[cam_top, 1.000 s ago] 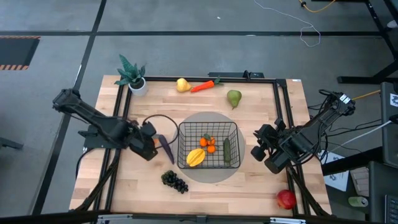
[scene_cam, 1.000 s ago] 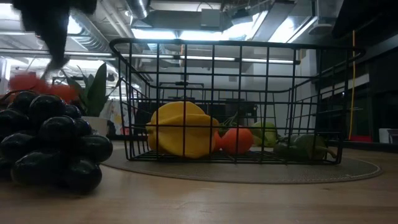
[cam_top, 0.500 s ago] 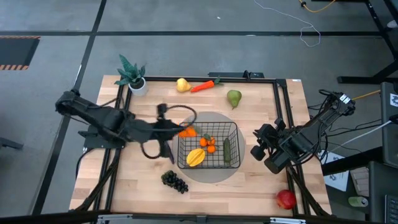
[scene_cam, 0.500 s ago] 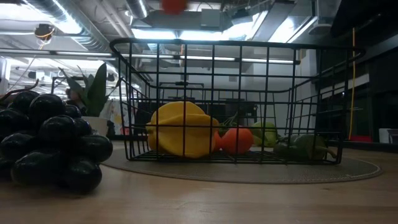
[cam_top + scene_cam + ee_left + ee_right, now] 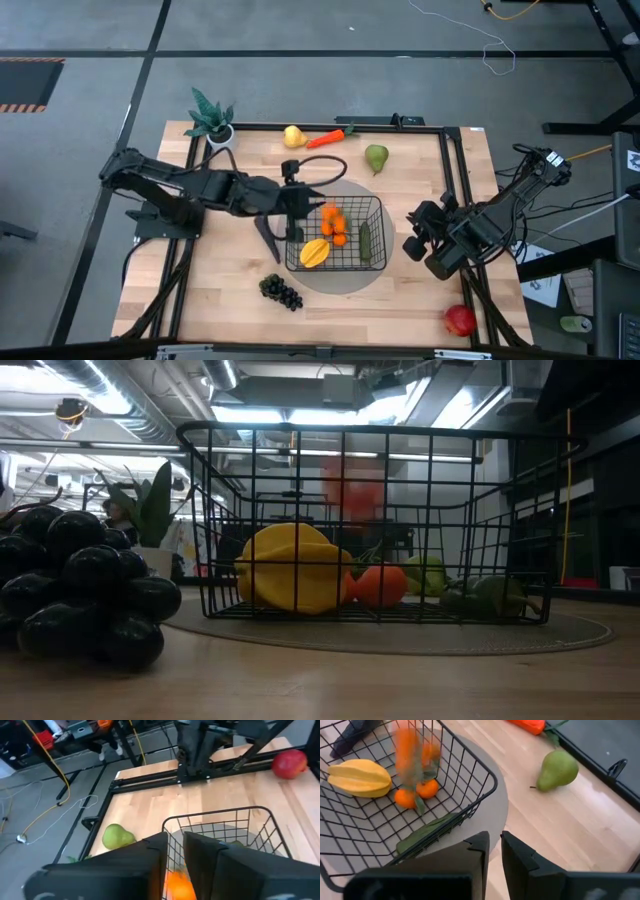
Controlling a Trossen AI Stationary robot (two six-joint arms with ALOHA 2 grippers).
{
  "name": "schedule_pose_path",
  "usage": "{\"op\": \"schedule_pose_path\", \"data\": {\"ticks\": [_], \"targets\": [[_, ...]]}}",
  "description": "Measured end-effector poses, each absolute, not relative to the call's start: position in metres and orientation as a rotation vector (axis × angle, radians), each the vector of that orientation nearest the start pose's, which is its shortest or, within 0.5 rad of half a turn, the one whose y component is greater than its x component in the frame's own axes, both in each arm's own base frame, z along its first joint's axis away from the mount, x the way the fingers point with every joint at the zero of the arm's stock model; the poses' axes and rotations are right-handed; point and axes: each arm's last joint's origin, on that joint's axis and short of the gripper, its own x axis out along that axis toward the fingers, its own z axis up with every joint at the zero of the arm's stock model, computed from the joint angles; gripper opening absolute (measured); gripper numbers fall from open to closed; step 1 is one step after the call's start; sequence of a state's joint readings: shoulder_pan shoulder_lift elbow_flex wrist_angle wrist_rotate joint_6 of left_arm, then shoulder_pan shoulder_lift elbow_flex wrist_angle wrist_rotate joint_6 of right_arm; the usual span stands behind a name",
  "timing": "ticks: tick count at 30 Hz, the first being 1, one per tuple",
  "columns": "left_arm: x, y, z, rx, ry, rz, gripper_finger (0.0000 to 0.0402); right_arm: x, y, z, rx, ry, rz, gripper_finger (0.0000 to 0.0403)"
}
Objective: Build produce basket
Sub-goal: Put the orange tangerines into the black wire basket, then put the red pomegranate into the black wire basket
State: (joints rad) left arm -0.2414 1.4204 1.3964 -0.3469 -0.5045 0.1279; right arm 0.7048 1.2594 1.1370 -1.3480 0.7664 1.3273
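The black wire basket (image 5: 378, 205) stands on a round grey mat at the table's middle. It holds a yellow star fruit (image 5: 314, 252), small oranges (image 5: 338, 237) and a green cucumber (image 5: 365, 243). My left gripper (image 5: 303, 215) is over the basket's left rim with its fingers a little apart (image 5: 175, 840). A bunch of oranges is in the air inside the basket, blurred in the low view (image 5: 350, 488) and the right wrist view (image 5: 407, 750). My right gripper (image 5: 412, 240) waits slightly open and empty to the right of the basket.
A purple eggplant (image 5: 266, 238) and dark grapes (image 5: 282, 291) lie to the left of and in front of the basket. A yellow pear (image 5: 293, 136), a carrot (image 5: 327, 138) and a green pear (image 5: 376, 158) lie at the far edge. A red apple (image 5: 460, 320) lies near right. A potted plant (image 5: 212, 122) stands far left.
My left gripper has gone up and toward the table's right edge, from beside the eggplant to the basket's left rim, carrying a bunch of oranges. It has let go, and the bunch has dropped from above the rim into the basket.
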Motion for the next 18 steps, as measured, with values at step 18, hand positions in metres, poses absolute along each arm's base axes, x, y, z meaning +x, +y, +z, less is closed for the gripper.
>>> {"op": "schedule_pose_path", "data": {"ticks": [18], "targets": [[0.3057, -0.0633, 0.381, 0.277, 0.403, 0.237, 0.0077, 0.1635, 0.1152, 0.2947, 0.275, 0.86, -0.662, 0.0043]]}}
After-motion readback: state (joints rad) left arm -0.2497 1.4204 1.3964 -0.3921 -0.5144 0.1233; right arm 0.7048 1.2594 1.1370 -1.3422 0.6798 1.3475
